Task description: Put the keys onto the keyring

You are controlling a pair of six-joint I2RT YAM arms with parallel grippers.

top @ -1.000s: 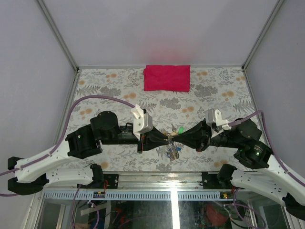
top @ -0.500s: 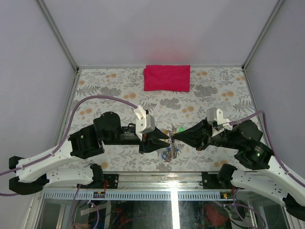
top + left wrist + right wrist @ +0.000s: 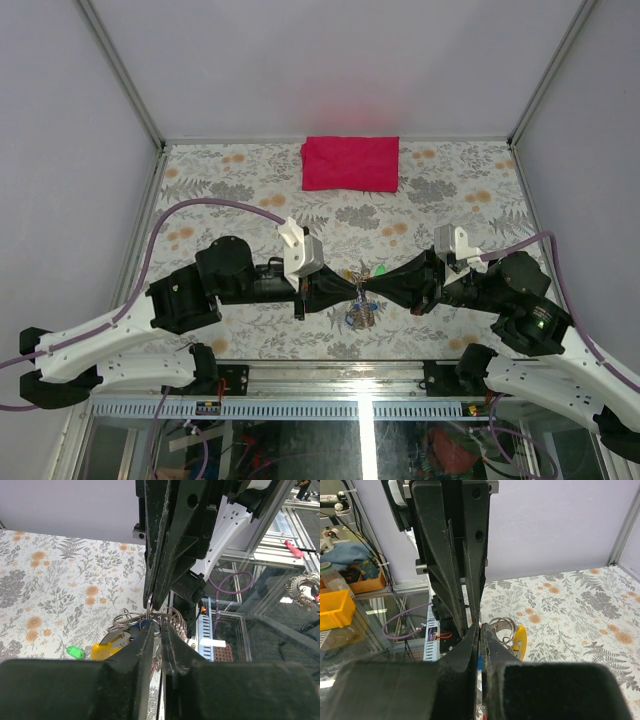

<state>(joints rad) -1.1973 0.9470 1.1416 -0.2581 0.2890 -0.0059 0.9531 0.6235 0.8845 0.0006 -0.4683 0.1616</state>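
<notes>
well, your two grippers meet tip to tip above the near middle of the table, and the bunch sits right between them. your left gripper has its jaws drawn in to a narrow slit, and in the left wrist view silvery wire of the keyring runs into that slit, so it looks pinched there. your right gripper is fully closed, its tips nipping a loop of the same wire from the opposite side. several wire loops overlap at the meeting point, so you cannot tell which loop each tip grips. the keys hang in a small cluster just below the fingertips, towards the near edge; a yellow tag dangles with them. one green tag lies on the flowered surface near the tips, apart from the bunch. the red cloth lies flat at the far edge, well apart from both arms.
</notes>
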